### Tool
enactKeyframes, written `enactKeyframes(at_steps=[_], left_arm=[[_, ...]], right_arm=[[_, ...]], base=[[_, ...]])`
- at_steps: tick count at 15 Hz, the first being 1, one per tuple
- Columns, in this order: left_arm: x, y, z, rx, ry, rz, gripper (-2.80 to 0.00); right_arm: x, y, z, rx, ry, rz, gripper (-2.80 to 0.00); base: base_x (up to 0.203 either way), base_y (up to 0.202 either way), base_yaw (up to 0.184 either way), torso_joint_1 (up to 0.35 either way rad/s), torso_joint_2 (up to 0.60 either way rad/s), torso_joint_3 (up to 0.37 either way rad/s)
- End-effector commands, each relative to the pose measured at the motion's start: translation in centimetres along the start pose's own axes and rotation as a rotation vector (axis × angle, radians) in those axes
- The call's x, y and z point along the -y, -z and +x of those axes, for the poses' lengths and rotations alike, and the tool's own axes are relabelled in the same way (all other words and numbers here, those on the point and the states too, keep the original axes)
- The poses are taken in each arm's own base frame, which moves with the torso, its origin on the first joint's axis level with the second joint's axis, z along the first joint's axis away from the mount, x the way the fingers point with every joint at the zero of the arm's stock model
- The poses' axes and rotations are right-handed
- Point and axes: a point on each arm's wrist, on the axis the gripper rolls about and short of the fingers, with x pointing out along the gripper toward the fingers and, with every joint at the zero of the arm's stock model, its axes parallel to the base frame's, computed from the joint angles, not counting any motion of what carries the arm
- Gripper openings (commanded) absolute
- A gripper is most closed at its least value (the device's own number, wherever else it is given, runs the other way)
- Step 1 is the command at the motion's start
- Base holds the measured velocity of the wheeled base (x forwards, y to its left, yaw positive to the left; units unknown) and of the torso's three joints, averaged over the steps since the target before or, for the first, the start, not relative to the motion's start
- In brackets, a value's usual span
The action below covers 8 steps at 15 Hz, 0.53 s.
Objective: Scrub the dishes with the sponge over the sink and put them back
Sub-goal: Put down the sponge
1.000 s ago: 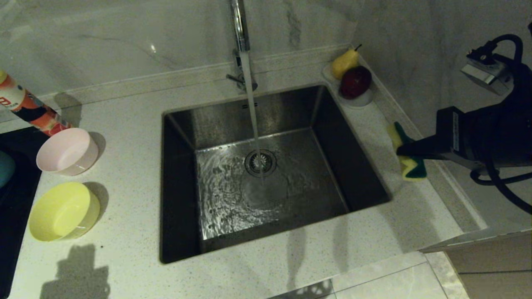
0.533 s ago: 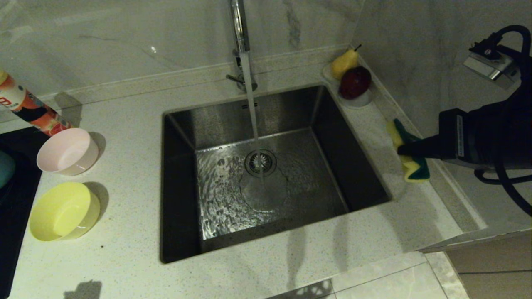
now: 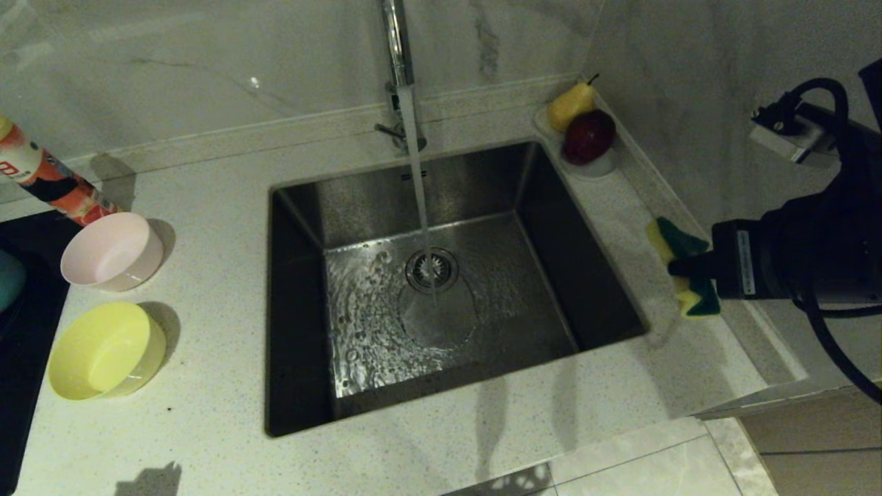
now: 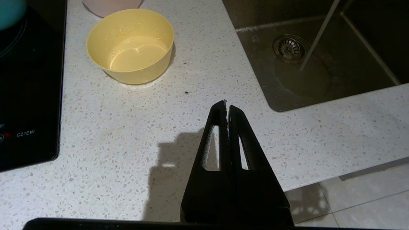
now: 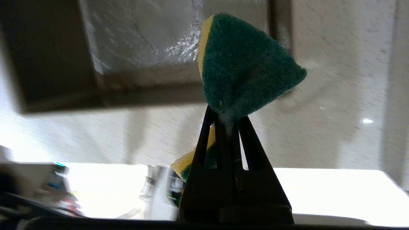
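- Right gripper (image 3: 679, 267) clamped the sponge (image 3: 682, 242) above the counter, right of the sink (image 3: 296, 207).
- Left gripper (image 4: 226, 105) pinched closed, empty, near the yellow bowl (image 4: 131, 44).

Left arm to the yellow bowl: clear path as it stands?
Probably yes. The left gripper hangs shut and empty above bare counter, with nothing between it and the yellow bowl; it must open first.

Dim head view with hard shadows; right wrist view blurred, glaring below.
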Motion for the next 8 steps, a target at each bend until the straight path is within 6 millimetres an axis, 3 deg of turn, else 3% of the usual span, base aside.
enactKeyframes(at_steps=[1, 3, 8], left_arm=[[0.0, 1.1, 0.2, -0.040, 0.001, 0.000, -2.80], [0.0, 1.1, 0.2, -0.040, 0.001, 0.000, -2.80], [0.0, 1.1, 0.2, -0.040, 0.001, 0.000, -2.80]], right_arm=[[0.4, 1.3, 0.3, -0.043, 0.021, -0.040, -2.80], [0.9, 3.1, 1.1, -0.095, 0.059, -0.116, -2.80], [1.6, 5.9, 3.6, -0.035, 0.121, -0.170, -2.80]], base=[[0.000, 0.000, 0.000, 0.000, 0.00, 0.000], [0.000, 0.000, 0.000, 0.000, 0.00, 0.000], [0.000, 0.000, 0.000, 0.000, 0.00, 0.000]])
